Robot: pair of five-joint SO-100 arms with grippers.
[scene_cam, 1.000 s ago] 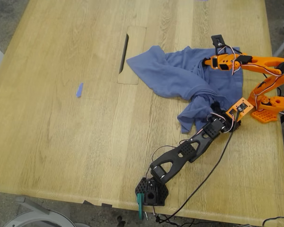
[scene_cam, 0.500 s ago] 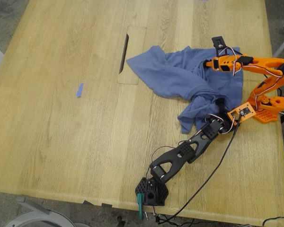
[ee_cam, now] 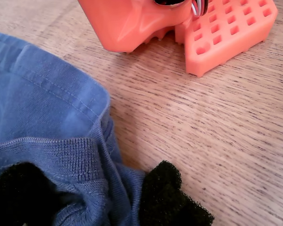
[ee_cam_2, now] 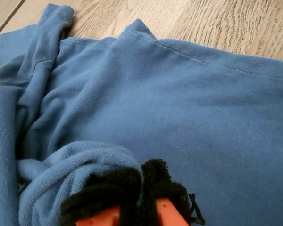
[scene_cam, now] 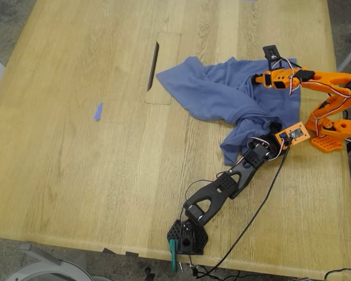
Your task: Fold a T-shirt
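The slate-blue T-shirt (scene_cam: 222, 93) lies crumpled on the wooden table towards the exterior view's right, with one bunched end trailing down to the black arm. My first gripper (scene_cam: 273, 129), on the black arm, is open over a ribbed, hemmed fold of the T-shirt (ee_cam: 47, 122), which sits between its black foam pads (ee_cam: 172, 197). My second gripper (scene_cam: 255, 78), on the orange arm, rests on the shirt's far part. Its foam-tipped fingers (ee_cam_2: 165, 188) pinch a rolled fold of the T-shirt (ee_cam_2: 146, 103). No print shows.
The orange arm's base (scene_cam: 333, 132) stands close beside my first gripper and shows as the orange grid block (ee_cam: 226, 33). The black arm's base (scene_cam: 187, 237) sits at the near table edge with a cable trailing. A tiny blue scrap (scene_cam: 98, 111) and a table slot (scene_cam: 153, 65) lie towards the exterior view's left.
The black arm's wrist has turned and drawn slightly towards the exterior view's left, its gripper open over the cloth. The orange arm and the shirt's spread look almost unchanged.
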